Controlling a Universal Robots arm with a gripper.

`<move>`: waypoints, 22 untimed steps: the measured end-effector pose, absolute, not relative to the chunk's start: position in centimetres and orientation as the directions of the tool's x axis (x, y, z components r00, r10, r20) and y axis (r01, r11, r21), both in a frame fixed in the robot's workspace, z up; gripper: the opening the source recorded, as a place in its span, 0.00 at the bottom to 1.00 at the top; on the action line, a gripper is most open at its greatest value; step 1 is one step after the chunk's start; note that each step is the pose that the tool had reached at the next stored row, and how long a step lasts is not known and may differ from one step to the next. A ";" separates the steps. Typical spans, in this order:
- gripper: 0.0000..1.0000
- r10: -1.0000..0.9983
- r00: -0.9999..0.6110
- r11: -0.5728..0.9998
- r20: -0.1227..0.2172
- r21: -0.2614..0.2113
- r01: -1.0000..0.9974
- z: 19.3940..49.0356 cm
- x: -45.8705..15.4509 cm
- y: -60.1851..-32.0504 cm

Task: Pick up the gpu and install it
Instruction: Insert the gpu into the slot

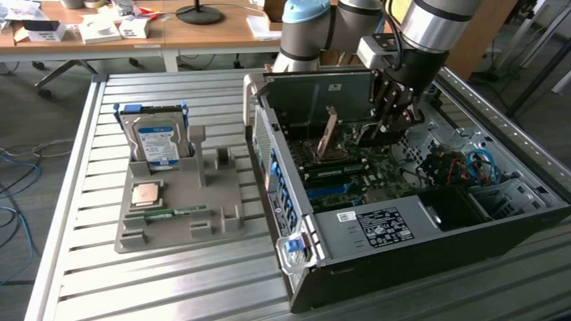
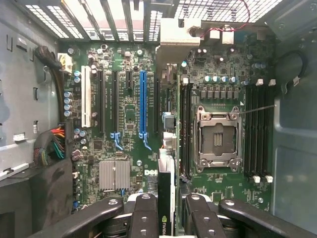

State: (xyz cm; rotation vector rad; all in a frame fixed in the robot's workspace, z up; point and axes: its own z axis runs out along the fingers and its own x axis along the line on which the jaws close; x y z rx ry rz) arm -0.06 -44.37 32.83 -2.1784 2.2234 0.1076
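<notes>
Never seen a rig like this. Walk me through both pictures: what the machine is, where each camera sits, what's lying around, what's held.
The machine is a robot arm with a claw at its tip. The exterior view comes from a camera standing off the arm, looking over a slatted metal table. On the table lies an open computer case. To the exterior view's left of it is a grey holder carrying an upright hard drive, a processor chip and a green memory stick. The wrist view comes from a camera on the arm's wrist, looking down into the case at the motherboard. The claw is inside the case, gripping the gpu, a thin card seen edge-on. Whether the card sits in a slot cannot be told.
</notes>
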 end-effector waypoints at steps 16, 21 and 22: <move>0.26 -0.997 -0.021 0.019 -0.068 0.030 -0.999 32.5 -0.1 -44.4; 0.26 -0.997 -0.021 0.019 -0.068 0.030 -0.999 32.4 -0.1 -44.4; 0.26 -0.997 -0.021 0.019 -0.068 0.030 -0.999 32.4 -0.1 -44.4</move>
